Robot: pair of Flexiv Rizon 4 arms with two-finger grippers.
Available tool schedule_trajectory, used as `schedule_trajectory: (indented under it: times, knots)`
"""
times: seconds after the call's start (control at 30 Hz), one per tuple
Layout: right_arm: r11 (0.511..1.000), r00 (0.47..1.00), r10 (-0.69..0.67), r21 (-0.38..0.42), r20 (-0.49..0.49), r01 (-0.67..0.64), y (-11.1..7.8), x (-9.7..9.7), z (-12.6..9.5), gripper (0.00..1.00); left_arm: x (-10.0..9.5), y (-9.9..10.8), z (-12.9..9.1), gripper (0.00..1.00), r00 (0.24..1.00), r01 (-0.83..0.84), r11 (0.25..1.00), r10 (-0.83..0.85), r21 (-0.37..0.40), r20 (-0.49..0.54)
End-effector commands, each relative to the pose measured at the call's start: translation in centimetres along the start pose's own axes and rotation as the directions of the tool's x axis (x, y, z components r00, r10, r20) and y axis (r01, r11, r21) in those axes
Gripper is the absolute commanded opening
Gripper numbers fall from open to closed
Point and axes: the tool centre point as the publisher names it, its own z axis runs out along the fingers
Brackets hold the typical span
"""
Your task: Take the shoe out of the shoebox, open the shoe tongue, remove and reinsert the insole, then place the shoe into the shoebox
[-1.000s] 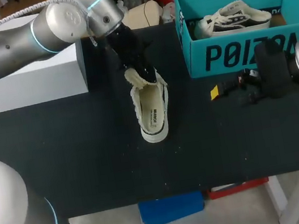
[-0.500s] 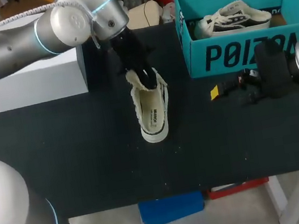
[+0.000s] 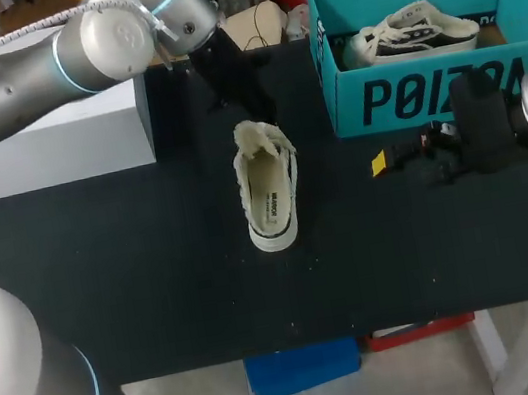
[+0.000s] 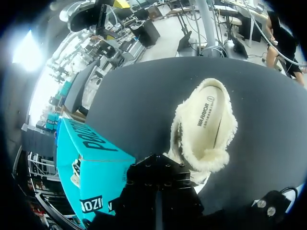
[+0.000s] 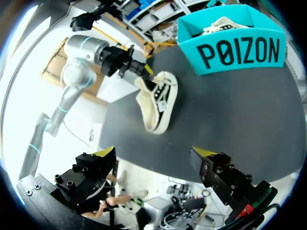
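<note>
Head view: the black table (image 3: 156, 276) is seen carrying the teal shoebox (image 3: 429, 94) at its far right, with one sneaker (image 3: 409, 34) lying inside. The fleece-lined shoe (image 3: 269, 197) is set sole-down mid-table. The left hand (image 3: 250, 103) is held just beside its tongue end, grip impossible to tell. The right hand (image 5: 154, 153) is spread wide, holding nothing.

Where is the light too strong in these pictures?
Head view: no glare on the black table; the pale shoe is evenly lit. Left wrist view: a white blown-out patch beyond the table's edge. Right wrist view: the surroundings past the table wash out bright, while the teal box stays plainly lit.
</note>
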Motion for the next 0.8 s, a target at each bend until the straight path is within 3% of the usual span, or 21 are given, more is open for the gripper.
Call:
schedule_trajectory:
  times: [0.03,0.13,0.33,0.57,0.8]
  knots:
    - [1.000,1.000,0.001,0.000,0.002,-0.001,0.0,0.0,0.0,1.00,1.7,-0.4,-3.6,0.00,1.000,0.014,0.995,-0.014,-0.098,0.006]
    - [1.000,1.000,0.001,0.000,0.002,-0.001,0.0,0.0,0.0,1.00,3.1,0.8,-4.4,0.00,0.999,0.022,0.985,-0.027,-0.170,-0.028]
    - [1.000,1.000,0.001,0.000,0.002,-0.001,0.0,0.0,0.0,1.00,4.9,2.0,-4.2,0.00,0.998,0.032,0.970,-0.046,-0.243,-0.052]
    - [1.000,1.000,0.001,0.000,0.002,-0.001,0.0,0.0,0.0,1.00,5.2,1.5,-2.2,0.00,0.996,-0.007,0.968,-0.016,-0.249,-0.088]
    - [1.000,1.000,0.001,0.000,0.002,-0.001,0.0,0.0,0.0,1.00,5.1,0.2,-1.1,0.00,0.996,0.005,0.982,-0.022,-0.189,-0.084]
